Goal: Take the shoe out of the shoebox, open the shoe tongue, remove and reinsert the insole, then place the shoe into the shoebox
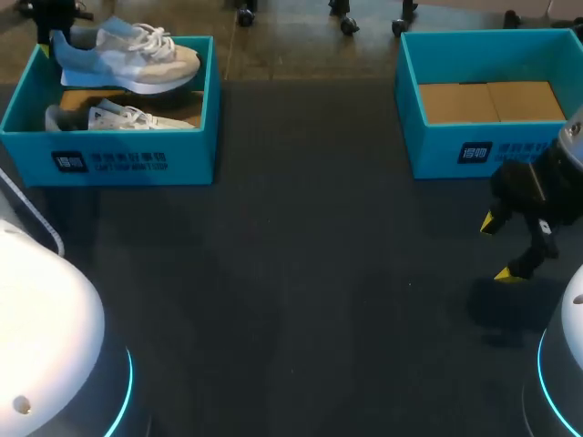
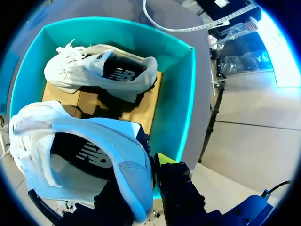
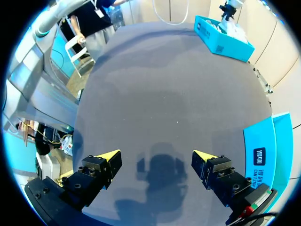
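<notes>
A white and light-blue shoe (image 1: 127,56) hangs tilted over the left teal shoebox (image 1: 118,159). My left gripper (image 1: 56,36) is shut on its heel. The left wrist view has the heel collar (image 2: 134,174) pinched between the fingers, one yellow tip (image 2: 164,158) outside it, and the dark insole (image 2: 89,155) visible inside. A second white shoe (image 1: 118,116) lies on the cardboard floor of that box (image 2: 186,84). My right gripper (image 1: 506,248) stands open above the dark table in front of the right shoebox (image 1: 455,150), holding nothing (image 3: 157,157).
The right shoebox holds only its brown cardboard floor (image 1: 492,100); its teal wall (image 3: 263,155) is close beside my right gripper. The dark table surface (image 1: 301,273) stretches between the two boxes.
</notes>
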Controlling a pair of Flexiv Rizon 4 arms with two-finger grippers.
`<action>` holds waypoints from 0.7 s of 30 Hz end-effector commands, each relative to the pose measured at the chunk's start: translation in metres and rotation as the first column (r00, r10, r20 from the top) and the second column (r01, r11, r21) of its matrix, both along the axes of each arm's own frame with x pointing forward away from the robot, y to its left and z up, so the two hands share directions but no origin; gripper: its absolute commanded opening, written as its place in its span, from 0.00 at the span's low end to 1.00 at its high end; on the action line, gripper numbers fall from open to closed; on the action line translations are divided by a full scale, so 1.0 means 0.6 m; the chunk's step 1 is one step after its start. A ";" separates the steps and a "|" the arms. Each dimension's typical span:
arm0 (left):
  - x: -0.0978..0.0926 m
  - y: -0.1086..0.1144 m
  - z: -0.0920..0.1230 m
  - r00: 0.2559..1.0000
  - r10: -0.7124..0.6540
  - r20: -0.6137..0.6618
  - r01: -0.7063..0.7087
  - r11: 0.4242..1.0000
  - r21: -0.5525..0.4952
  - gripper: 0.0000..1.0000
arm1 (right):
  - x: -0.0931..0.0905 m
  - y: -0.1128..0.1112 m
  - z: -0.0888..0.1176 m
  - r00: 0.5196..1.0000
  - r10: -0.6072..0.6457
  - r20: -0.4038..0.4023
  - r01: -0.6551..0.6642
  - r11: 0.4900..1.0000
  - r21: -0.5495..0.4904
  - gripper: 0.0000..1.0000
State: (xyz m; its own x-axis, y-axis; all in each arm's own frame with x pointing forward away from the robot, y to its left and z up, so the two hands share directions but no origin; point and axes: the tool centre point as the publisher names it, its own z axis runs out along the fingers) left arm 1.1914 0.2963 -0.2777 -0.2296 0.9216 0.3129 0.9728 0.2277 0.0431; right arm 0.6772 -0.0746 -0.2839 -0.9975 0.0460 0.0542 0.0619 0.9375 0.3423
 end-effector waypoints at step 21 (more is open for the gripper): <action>-0.048 0.013 -0.063 0.998 -0.056 -0.035 0.055 0.998 -0.032 0.00 | 0.000 0.001 -0.002 1.000 0.000 0.001 0.000 1.000 -0.002 1.00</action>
